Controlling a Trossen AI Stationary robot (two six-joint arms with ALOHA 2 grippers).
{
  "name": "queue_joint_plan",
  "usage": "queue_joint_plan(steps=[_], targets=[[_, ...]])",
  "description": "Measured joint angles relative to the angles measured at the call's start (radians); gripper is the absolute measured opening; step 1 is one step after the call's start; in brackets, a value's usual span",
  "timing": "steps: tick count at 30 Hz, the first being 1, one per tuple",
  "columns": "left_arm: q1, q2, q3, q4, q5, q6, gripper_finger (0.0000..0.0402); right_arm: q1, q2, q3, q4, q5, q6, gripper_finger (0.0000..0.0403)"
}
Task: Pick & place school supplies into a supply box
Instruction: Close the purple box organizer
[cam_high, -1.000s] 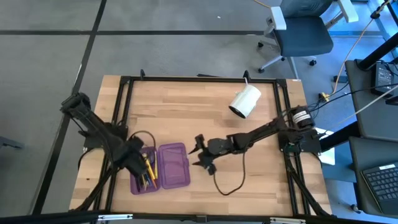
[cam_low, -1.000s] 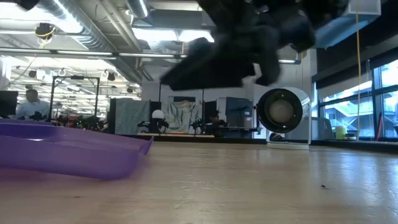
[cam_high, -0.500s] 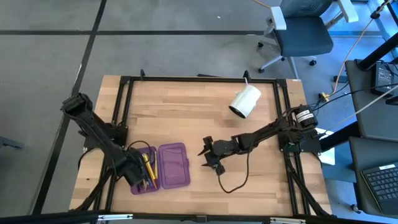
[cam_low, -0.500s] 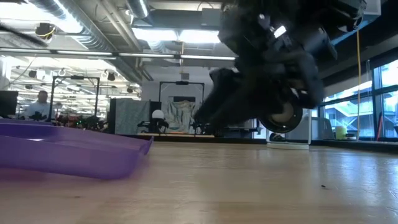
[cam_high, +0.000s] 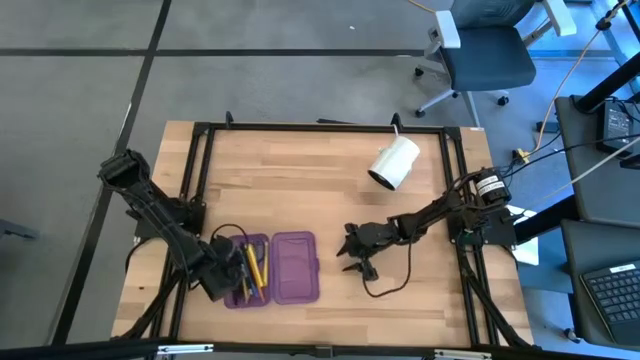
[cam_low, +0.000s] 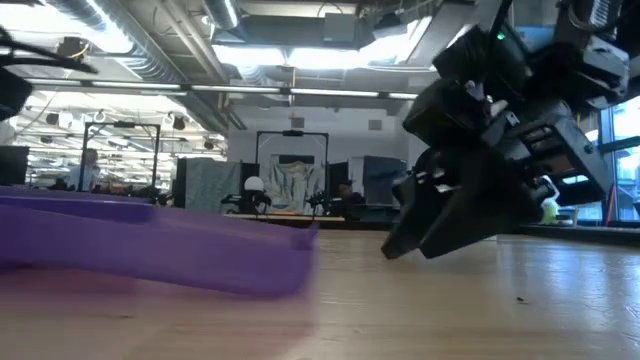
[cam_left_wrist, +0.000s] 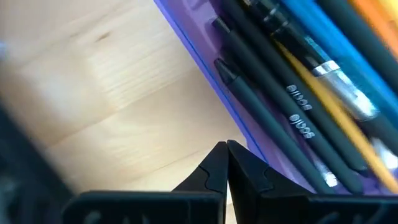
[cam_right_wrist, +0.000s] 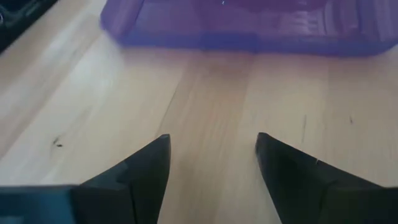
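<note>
The purple supply box (cam_high: 272, 268) lies open and flat on the table, near the front edge. Its left half holds black (cam_left_wrist: 267, 106), yellow (cam_left_wrist: 336, 106), blue (cam_left_wrist: 336, 31) and orange (cam_left_wrist: 379, 12) pens and pencils. The lid half (cam_high: 296, 265) lies to the right. My left gripper (cam_high: 224, 280) is shut at the box's left side. My right gripper (cam_high: 352, 258) is open and empty, low over the table to the right of the box (cam_right_wrist: 249, 25). No scissors show. My left gripper meets the outer wall of the box's left long side (cam_left_wrist: 245, 140) with its shut fingertips (cam_left_wrist: 225, 152). It comes from the table's left, slanting down. The box lies flat on the table.
A white cylindrical roll (cam_high: 395, 162) lies on its side at the back right. A black cable (cam_high: 385, 287) loops on the table below my right arm. Black frame rails (cam_high: 190, 180) run along the table's edges. Bare wood lies in the table's middle.
My left gripper has gone down toward the near edge and then toward the table's right, against the box's left side. The box has slid along the table to the right, still open and flat. My right gripper has drawn back toward the right edge and stayed open.
</note>
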Motion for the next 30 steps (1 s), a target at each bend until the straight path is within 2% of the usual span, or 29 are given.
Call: queue_joint_plan(steps=[5, 9, 13, 19, 25, 30], targets=[[0.035, 0.0, 0.0, 0.111, -0.105, 0.021, 0.0002, 0.0, -0.002, -0.062, 0.076, 0.0, 0.105, 0.0242], [0.064, 0.0, 0.0, 0.201, -0.18, 0.074, 0.0002, 0.006, -0.008, -0.084, 0.082, 0.004, 0.184, 0.0242], [0.098, 0.006, 0.0, 0.287, -0.214, 0.164, 0.0002, 0.008, -0.05, -0.099, 0.038, 0.009, 0.24, 0.0242], [0.142, 0.11, 0.0, 0.463, -0.171, 0.304, 0.0003, 0.015, -0.084, -0.105, 0.017, 0.074, 0.2, 0.0242], [0.166, 0.248, 0.01, 0.649, -0.074, 0.329, 0.0003, -0.007, -0.084, -0.104, 0.003, 0.084, 0.124, 0.0242], [0.156, 0.264, 0.036, 0.656, -0.073, 0.328, 0.0002, -0.031, -0.084, -0.104, 0.004, 0.091, 0.104, 0.0242]])
